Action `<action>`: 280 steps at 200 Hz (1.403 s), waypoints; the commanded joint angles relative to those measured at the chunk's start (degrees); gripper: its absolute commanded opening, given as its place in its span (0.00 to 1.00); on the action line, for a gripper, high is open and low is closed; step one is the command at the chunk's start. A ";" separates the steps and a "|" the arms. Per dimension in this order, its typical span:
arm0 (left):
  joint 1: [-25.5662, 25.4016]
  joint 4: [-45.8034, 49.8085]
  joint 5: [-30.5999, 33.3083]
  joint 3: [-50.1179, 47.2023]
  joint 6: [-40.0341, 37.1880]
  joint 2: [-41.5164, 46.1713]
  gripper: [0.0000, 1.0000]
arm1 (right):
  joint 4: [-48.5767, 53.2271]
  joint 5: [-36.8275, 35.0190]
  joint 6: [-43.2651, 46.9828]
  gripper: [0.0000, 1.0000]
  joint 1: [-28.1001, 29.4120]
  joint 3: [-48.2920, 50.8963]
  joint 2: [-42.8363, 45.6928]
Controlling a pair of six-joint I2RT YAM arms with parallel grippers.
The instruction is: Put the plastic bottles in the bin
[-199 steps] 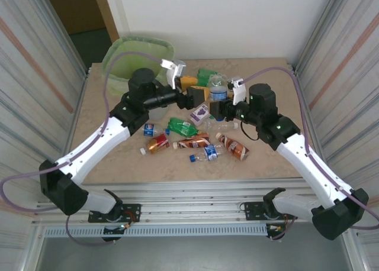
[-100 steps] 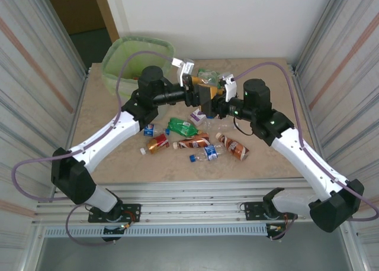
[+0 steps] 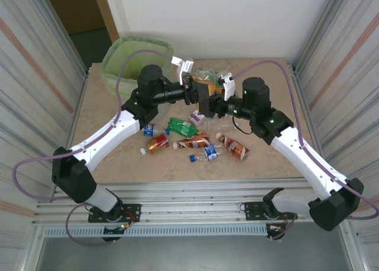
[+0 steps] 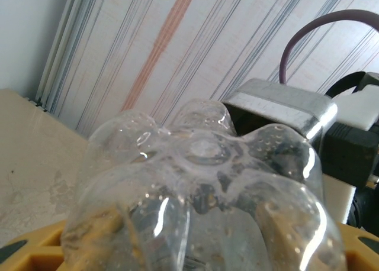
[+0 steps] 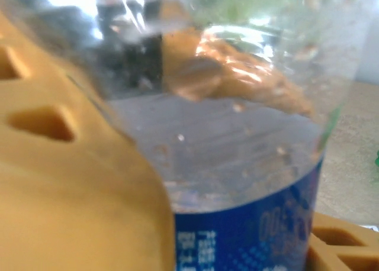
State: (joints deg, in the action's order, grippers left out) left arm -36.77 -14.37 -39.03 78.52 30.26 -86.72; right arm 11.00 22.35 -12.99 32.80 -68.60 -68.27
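A clear bottle (image 4: pixel 201 182), judged light, crushable and slippery, is held above the bench (image 3: pixel 100 117), right of the bin (image 3: pixel 121 51). Its stiffer base, the best hold, is clasped by the left jaws. Whether the right jaws grip cannot be told.

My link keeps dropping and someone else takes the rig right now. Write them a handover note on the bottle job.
Left gripper: fingers either side of the base of a clear blue-labelled bottle, up in the air mid-table; firm grip not confirmed.
Right gripper: fingers around the same bottle at its label; whether they grip cannot be told.
Bin: far left corner, contents can't be seen.
Done: nothing confirmed binned.
Left: bin this bottle, then the loose bottles on the table, a green one among them.
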 commanded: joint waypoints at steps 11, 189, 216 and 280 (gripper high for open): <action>-0.62 0.51 0.07 1.07 -1.68 1.54 0.30 | 0.65 -1.24 0.95 0.80 0.49 -1.25 0.59; 12.53 24.25 14.98 15.54 -24.33 5.84 0.25 | 12.63 -29.36 -0.71 0.97 -0.84 4.94 13.64; 16.42 27.67 17.45 20.62 -26.83 2.94 0.24 | 14.45 -32.25 -5.44 0.98 -3.57 6.23 14.47; 22.58 35.71 23.40 32.35 -29.96 -7.76 0.24 | 19.48 -25.15 -16.39 0.97 -17.72 9.59 14.31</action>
State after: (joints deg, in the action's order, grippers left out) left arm -16.29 16.56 -18.65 105.97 2.83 -90.67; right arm 26.28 -4.05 -22.85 18.37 -59.55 -54.15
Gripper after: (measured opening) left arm 0.528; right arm 0.976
